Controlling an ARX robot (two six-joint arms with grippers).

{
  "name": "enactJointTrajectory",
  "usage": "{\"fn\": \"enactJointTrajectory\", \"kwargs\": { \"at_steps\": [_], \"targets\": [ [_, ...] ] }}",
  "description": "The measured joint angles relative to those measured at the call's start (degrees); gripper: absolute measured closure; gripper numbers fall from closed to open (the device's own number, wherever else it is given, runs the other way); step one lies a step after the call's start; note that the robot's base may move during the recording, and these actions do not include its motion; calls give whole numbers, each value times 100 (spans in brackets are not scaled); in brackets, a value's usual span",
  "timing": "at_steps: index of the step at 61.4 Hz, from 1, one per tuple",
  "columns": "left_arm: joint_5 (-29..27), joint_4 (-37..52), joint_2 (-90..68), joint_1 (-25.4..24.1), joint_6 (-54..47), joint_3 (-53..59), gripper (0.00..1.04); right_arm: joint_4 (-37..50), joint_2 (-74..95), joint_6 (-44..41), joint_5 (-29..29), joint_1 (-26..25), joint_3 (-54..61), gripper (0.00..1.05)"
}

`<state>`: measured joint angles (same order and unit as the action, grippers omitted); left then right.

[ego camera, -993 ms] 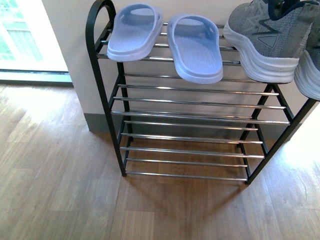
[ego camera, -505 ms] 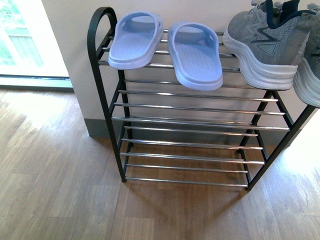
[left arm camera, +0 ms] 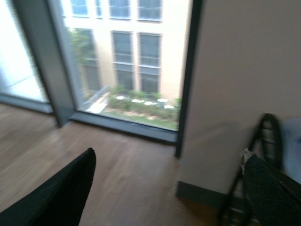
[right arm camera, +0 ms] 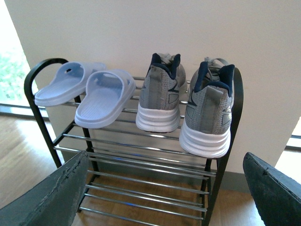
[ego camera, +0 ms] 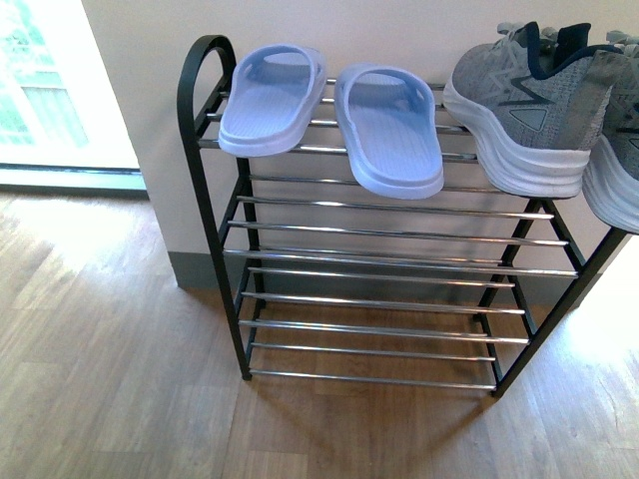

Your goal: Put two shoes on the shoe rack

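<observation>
- So, fingers first: the right gripper (right arm camera: 164, 188) has its fingers spread wide and holding nothing, and the left gripper (left arm camera: 169, 188) is spread and empty too, pointed off toward the window (left arm camera: 122, 61).
- Both grey sneakers, one (right arm camera: 161, 96) beside the other (right arm camera: 208, 110), sit on the top tier of the shoe rack (ego camera: 205, 180), heels outward, next to the blue slippers (ego camera: 329, 110).
- Over the last second the front view has pulled back and tilted up, so the rack sits lower in frame. Looks like the robot is backing off, job basically done.

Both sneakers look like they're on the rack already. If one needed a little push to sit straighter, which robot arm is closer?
Probably the right. Its gripper faces both sneakers on the rack, open; the left gripper faces window and floor.
</observation>
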<state>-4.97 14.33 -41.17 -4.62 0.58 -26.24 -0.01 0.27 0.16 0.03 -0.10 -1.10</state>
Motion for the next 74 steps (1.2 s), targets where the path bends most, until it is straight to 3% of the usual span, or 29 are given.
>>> {"fn": "enactJointTrajectory", "kwargs": {
  "at_steps": [4,7,13,30,74],
  "targets": [
    [807,186,168,-66,-9,256,28,0,0,0,0,0,0,9],
    [955,264,313,-52,-11,470,37,0,0,0,-2,0,0,9],
    [540,348,553,267,-24,881,55,0,0,0,0,0,0,9],
    [496,444,1196,452,-24,1620,104,0,0,0,-2,0,0,9],
    [496,-186,2647,452,-31,2382,104,0,0,0,-2,0,0,9]
  ]
}}
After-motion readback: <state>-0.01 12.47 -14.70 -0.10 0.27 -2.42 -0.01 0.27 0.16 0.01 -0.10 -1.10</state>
